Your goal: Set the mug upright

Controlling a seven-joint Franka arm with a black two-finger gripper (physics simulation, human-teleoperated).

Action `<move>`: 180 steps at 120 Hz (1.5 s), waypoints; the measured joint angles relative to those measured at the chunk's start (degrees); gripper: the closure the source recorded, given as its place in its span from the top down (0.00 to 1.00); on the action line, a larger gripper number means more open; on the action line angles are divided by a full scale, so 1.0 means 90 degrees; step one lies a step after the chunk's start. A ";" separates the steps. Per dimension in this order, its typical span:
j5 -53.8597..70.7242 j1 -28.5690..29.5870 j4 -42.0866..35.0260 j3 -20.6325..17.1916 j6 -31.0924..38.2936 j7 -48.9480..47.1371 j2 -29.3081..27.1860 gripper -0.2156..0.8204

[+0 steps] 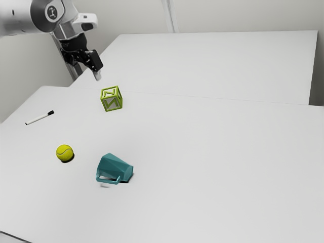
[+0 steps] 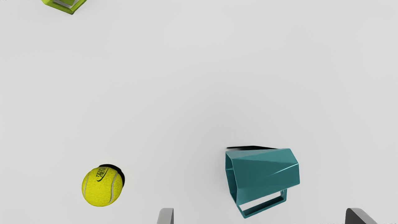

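Teal faceted mug (image 2: 264,174) lies on its side on the white table (image 1: 212,152), its mouth toward the tennis ball (image 2: 102,186) and its base away, so it has yet to be upright. Its flat facets probably keep it from rolling; whether the handle (image 2: 264,207) props it too, we cannot tell. We hold our gripper (image 2: 260,215) above the table, released and empty, fingers spread widely, presumably to fit around the body. We would need a grip that lets us swing the base down.
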 joint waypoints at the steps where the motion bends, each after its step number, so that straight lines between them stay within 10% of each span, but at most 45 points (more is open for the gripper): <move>1: -0.0001 -0.0005 -0.0028 0.0003 0.0007 0.0006 -0.0010 0.79; 83: -0.3510 0.0032 -0.4142 0.1602 0.0812 0.0510 -0.0928 0.79; 180: -0.4757 0.0275 -0.4163 0.1567 0.1693 0.2182 0.0707 0.79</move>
